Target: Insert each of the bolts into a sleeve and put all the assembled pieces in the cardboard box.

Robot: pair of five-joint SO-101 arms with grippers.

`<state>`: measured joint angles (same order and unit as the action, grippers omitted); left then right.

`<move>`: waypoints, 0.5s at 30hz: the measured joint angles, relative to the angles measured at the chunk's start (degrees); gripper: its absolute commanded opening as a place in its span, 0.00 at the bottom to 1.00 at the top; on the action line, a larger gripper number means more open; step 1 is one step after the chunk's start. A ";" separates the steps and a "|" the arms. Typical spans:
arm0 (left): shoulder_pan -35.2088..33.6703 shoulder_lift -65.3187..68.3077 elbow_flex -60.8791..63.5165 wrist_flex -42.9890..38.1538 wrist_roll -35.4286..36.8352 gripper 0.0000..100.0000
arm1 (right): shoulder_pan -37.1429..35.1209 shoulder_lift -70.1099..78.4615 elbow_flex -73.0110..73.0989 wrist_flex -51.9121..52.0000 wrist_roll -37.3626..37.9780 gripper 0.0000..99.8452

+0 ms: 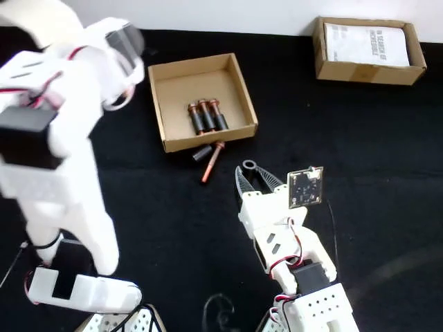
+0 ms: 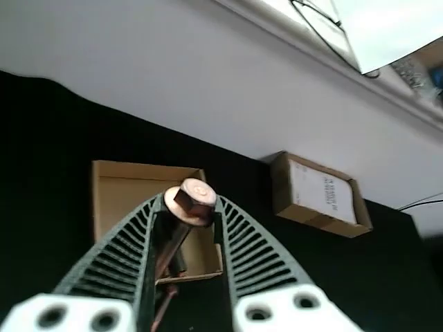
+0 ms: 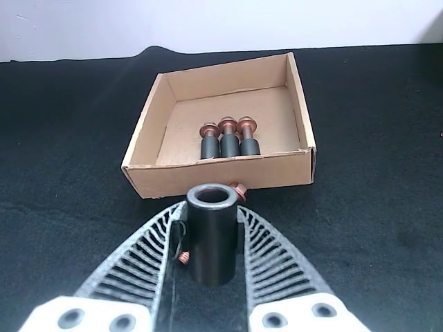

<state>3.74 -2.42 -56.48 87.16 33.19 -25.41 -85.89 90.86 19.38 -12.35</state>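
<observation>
Bolt (image 2: 188, 199) in L pincer (image 2: 187, 205), sleeve (image 3: 212, 238) R pincer (image 3: 212, 211)

1. The high view is looking steeply down over the black table (image 1: 387, 173) from above the arms' bases; it is facing the far wall and standing well off.
2. The left wrist view is riding behind the left gripper (image 2: 187, 202); it is looking along the fingers toward the wall, with the cardboard box (image 2: 118, 192) farther off.
3. The right wrist view is sitting low behind the right gripper (image 3: 212, 209); it is facing the cardboard box close ahead.
4. All three views are sharing the cardboard box; the high and left wrist views are also sharing the second box (image 1: 367, 73).
</observation>
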 measured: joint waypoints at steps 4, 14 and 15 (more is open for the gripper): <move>4.40 0.09 9.76 -9.85 3.96 0.01 | 0.00 0.00 0.00 -1.05 0.00 0.01; 11.43 0.26 37.98 -36.75 7.38 0.01 | 0.00 0.00 0.00 -7.65 0.00 0.01; 12.40 0.26 40.00 -39.03 7.38 0.01 | 0.00 0.00 0.00 -7.65 0.00 0.01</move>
<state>16.13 -2.15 -16.48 48.13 40.57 -25.41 -85.89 90.86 11.74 -12.35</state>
